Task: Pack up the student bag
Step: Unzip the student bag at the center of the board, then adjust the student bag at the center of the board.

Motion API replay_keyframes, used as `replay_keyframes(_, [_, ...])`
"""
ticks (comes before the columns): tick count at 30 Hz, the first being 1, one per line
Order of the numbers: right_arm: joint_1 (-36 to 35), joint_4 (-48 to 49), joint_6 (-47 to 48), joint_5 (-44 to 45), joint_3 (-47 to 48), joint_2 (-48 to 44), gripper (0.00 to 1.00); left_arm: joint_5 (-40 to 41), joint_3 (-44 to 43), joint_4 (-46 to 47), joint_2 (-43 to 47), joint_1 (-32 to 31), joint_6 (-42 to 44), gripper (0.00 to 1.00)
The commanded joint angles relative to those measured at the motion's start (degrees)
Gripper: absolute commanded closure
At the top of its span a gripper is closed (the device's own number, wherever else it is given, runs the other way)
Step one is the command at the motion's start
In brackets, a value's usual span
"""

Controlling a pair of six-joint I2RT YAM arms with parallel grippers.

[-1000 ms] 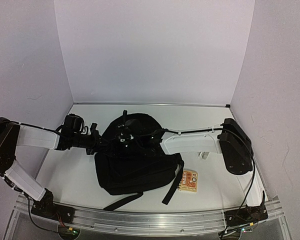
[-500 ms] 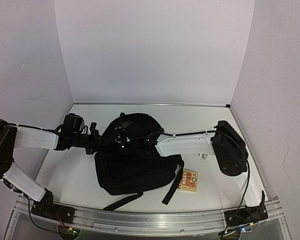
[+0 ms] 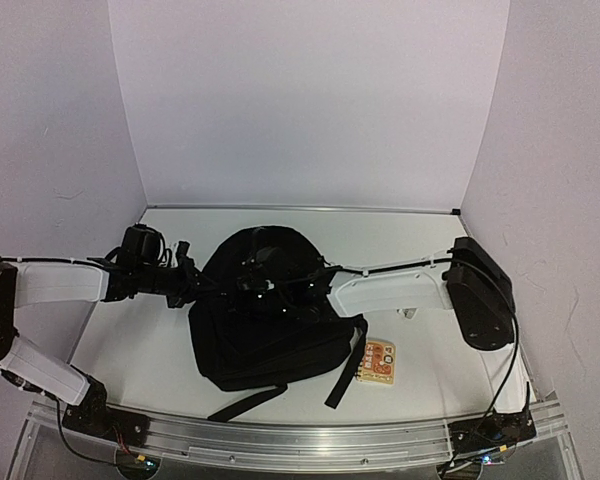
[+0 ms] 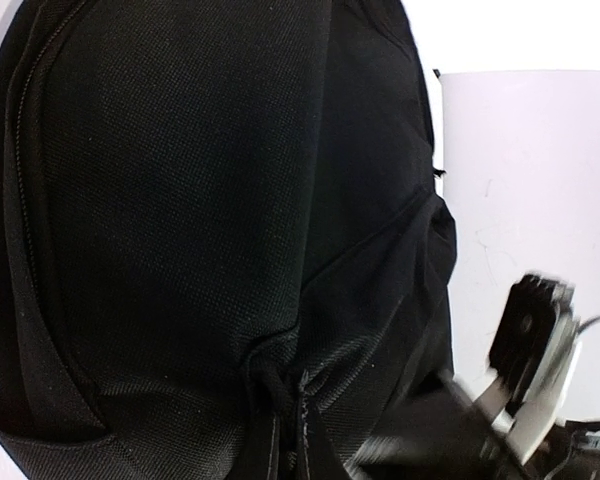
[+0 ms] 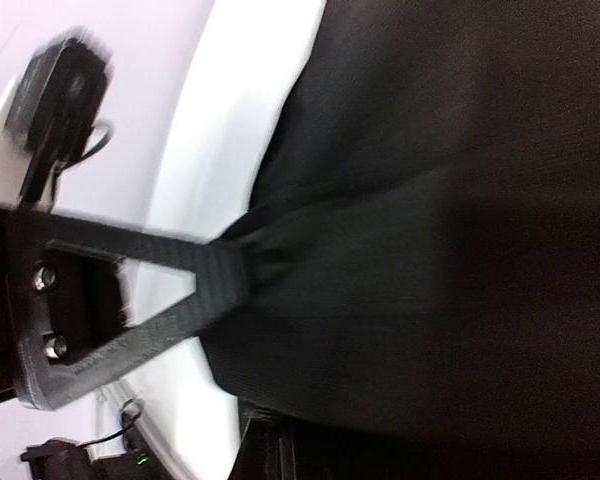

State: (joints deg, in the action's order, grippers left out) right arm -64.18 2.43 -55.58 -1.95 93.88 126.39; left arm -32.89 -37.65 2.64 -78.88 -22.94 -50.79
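Three plain walls box the place in: a back wall (image 3: 310,100), a left wall (image 3: 50,130) and a right wall (image 3: 560,150), all pale lilac under soft, even light. The white table (image 3: 400,235) runs up to all three, and a metal rail (image 3: 300,437) edges its near side. Faint marks on the right wall may be scuffs.

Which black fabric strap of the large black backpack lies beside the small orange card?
The right-hand strap, next to the orange card; the other strap trails off leftward.
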Motion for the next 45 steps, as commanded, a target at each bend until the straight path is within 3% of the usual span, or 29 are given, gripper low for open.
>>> replay_keyframes(1, [3.2,-8.0,4.1,16.6,-4.5,-8.1,1.00,-0.4,-1.0,-4.1,4.9,0.3,2.3,1.00])
replay_keyframes(10, [14.2,-12.4,6.9,23.2,-18.0,-18.1,1.00,0.7,0.4,-7.5,8.4,1.1,3.0,1.00])
replay_keyframes(16, [16.2,-13.2,11.7,19.5,-16.8,-20.4,1.00,-1.0,1.2,-6.5,8.6,1.2,2.7,1.00])
replay_keyframes(17, [16.2,-13.6,12.7,17.5,-16.2,-20.9,0.97,-1.6,1.1,-6.5,8.5,1.2,3.1,1.00])
replay_keyframes(18, [16.2,-14.0,13.7,15.4,-16.0,-21.9,0.85,-2.0,0.7,-6.9,8.3,1.2,3.8,0.98])
replay_keyframes(19, [16.2,-14.5,14.0,14.0,-16.1,-23.4,0.73,-2.4,0.0,-7.8,8.2,1.2,5.0,0.92])
replay_keyframes(21, [16.2,-15.3,14.2,11.4,-17.9,-26.5,0.54,-2.4,-1.7,-10.3,8.4,1.2,8.5,0.68])
replay_keyframes(23, [16.2,-16.3,13.4,9.1,-21.1,-30.0,0.41,-0.3,-3.9,-14.8,8.9,1.1,13.1,0.43])
replay_keyframes(25, [16.2,-16.8,12.0,6.9,-24.8,-34.1,0.32,2.6,-6.2,-18.6,9.2,1.1,18.9,0.29])
replay_keyframes(29, [16.1,-16.9,7.9,2.7,-33.3,-42.2,0.23,7.4,-11.4,-24.1,7.5,-0.5,27.9,0.19])
replay_keyframes(35, [14.7,-16.6,2.3,-1.7,-42.3,-48.0,0.25,12.5,-17.1,-22.7,0.8,-7.2,37.5,0.07])
replay_keyframes(45, [10.1,-13.1,-1.3,-2.4,-46.8,-45.5,0.29,13.3,-26.0,-24.4,-12.8,-11.9,47.1,0.00])
